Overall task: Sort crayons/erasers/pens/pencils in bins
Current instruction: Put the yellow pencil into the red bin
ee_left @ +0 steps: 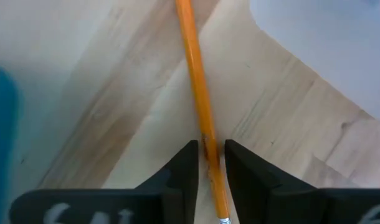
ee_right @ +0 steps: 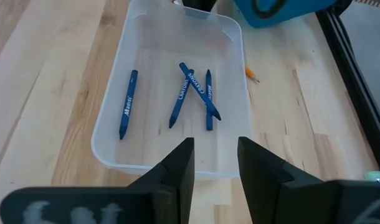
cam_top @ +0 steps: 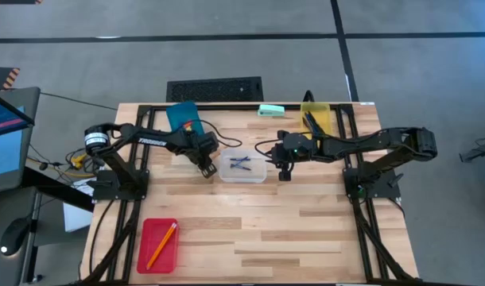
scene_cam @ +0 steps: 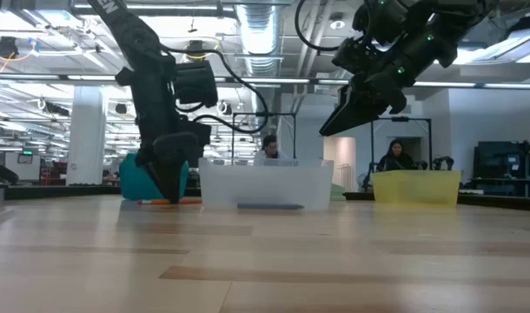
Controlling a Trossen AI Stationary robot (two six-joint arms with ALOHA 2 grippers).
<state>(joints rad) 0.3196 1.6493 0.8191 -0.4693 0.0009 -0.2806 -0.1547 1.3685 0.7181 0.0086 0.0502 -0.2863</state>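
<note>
We found the left gripper [cam_top: 207, 169] down at the table surface near the middle of the far half of the table, its fingers [ee_left: 185, 163] closing around an orange pencil [ee_left: 199, 106] that lay flat on the wood between the blue bin [cam_top: 184, 117] and the clear bin [cam_top: 243, 166]. The right gripper [cam_top: 284, 172] hung above the table just right of the clear bin, its fingers [ee_right: 177, 163] spread with nothing between them. In the clear bin we counted four blue crayons [ee_right: 194, 94], one lying apart, the other three crossing or touching. The yellow bin [cam_top: 316, 116] sat at the far edge toward the right corner with a dark stick in it; a mint-green object [cam_top: 271, 110] lay just left of it. The red bin [cam_top: 158, 243] stood near the near left corner holding another pencil [cam_top: 161, 244]. We noted two people [scene_cam: 396, 155] in the room behind
</note>
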